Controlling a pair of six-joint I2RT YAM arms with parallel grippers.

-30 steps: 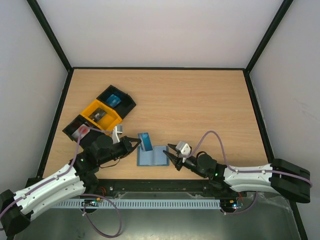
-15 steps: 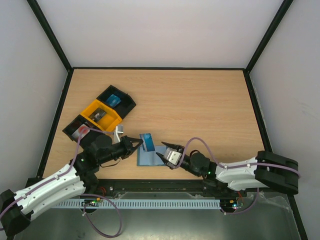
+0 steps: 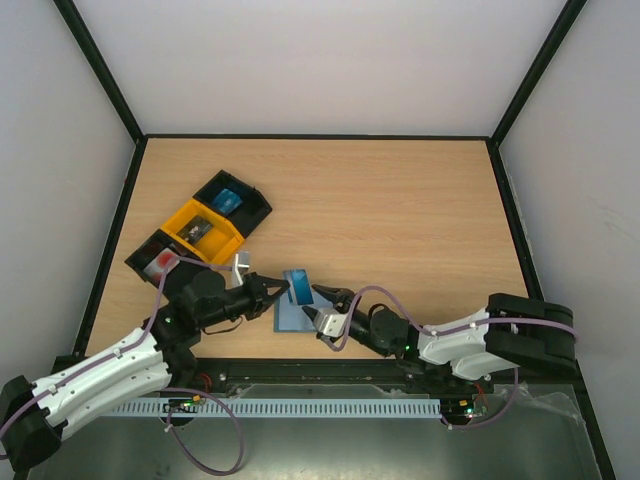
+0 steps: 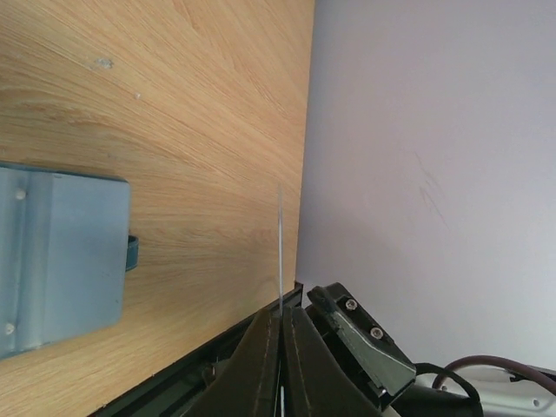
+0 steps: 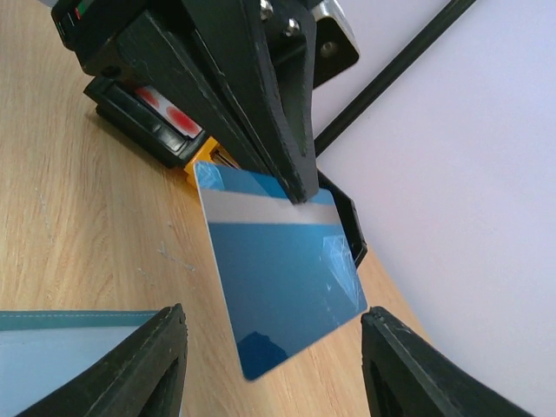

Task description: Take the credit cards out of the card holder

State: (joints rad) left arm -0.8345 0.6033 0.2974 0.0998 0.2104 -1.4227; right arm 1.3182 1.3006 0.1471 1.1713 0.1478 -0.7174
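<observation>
A blue credit card (image 3: 297,283) hangs well above the table with my left gripper (image 3: 283,290) shut on its top edge. In the left wrist view the card (image 4: 281,252) shows edge-on as a thin line rising from the closed left gripper (image 4: 281,317). The blue-grey card holder (image 3: 298,317) lies open and flat below it, also visible as the card holder (image 4: 52,252). My right gripper (image 3: 312,302) is open right at the card. In its wrist view the card (image 5: 278,278) stands between the spread fingers (image 5: 156,365) of the right gripper (image 5: 280,375), untouched by them.
Three trays sit in a diagonal row at the left: a black tray (image 3: 250,212) with a blue card, a yellow tray (image 3: 180,215) with a dark card, and a black tray (image 3: 140,258) with a white and red card. The table's near rail (image 3: 320,372) runs just in front of the card holder.
My right gripper has slid left across the card holder up to the card and its jaws have spread wider. The left gripper has kept its hold on the card, shifting slightly right.
</observation>
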